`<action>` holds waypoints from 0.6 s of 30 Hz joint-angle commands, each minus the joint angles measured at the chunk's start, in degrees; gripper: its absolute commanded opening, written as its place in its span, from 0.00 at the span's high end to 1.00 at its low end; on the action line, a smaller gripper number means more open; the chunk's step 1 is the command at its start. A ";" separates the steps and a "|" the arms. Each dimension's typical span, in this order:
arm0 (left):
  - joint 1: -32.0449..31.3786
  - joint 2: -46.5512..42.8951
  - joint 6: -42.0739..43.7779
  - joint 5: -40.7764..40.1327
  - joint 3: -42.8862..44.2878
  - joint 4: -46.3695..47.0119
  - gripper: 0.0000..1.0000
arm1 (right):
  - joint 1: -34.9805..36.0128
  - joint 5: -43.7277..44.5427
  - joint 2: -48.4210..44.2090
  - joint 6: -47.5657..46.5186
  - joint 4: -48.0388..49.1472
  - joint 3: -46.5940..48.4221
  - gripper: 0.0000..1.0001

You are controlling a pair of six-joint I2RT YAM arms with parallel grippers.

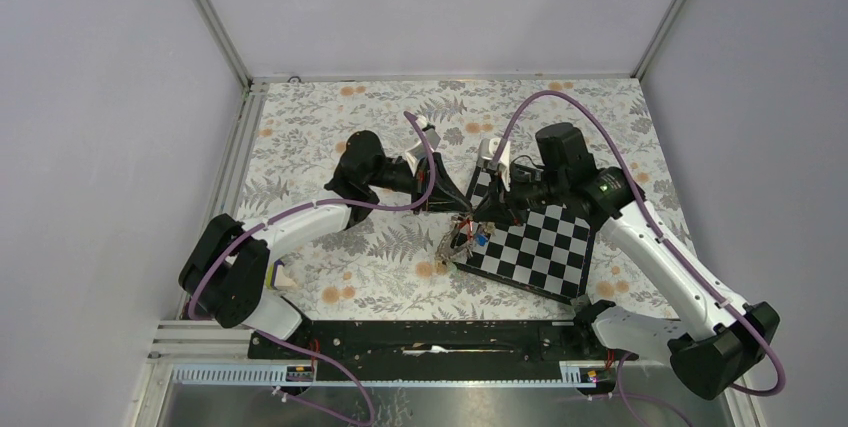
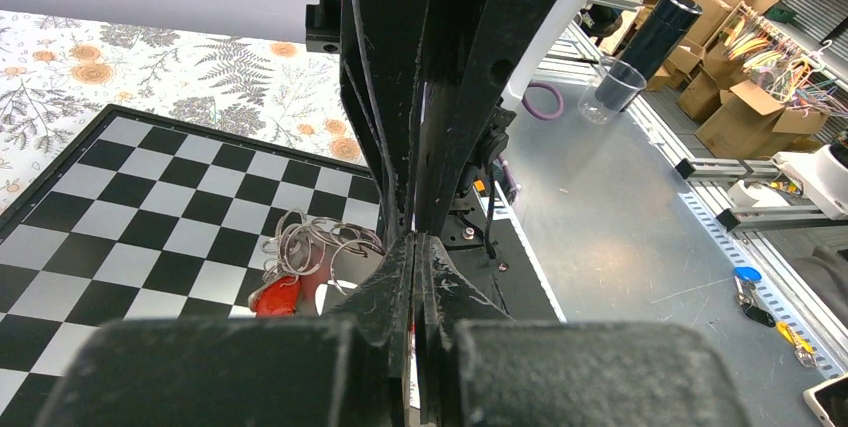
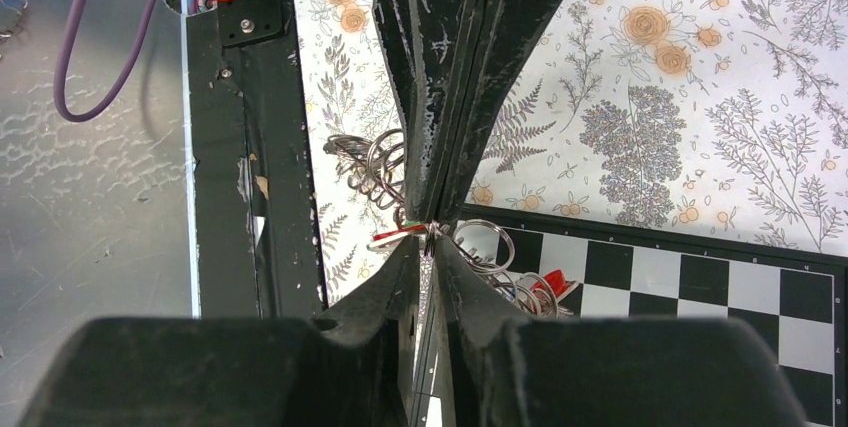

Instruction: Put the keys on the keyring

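Left tool (image 2: 413, 247) and right tool (image 3: 430, 235) meet clenched, tip to tip — on what, unclear — with the keys (image 2: 278, 297) hanging tangled from them in the air; small, steady counter-moves would suit threading.

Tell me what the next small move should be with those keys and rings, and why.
The left gripper and right gripper are both shut, tips meeting with the tangle of silver rings and keys hanging from them in the air. What they pinch is unclear. So probably open the left slightly while the right holds: that might let the left take a fresh grip.
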 commanded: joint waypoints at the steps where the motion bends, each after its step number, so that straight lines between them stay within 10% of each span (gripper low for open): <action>1: 0.26 -0.57 -0.14 -0.04 0.55 5.23 1.00 | -0.26 -2.28 0.67 0.63 1.26 2.01 0.84; 15: 0.21 -1.08 4.87 -0.23 0.84 -0.02 1.00 | -0.26 2.33 0.12 1.58 1.69 2.52 1.00; 18: 0.21 -1.38 10.45 -0.87 3.00 -7.56 0.85 | -0.21 3.62 1.26 0.34 -1.61 4.47 1.00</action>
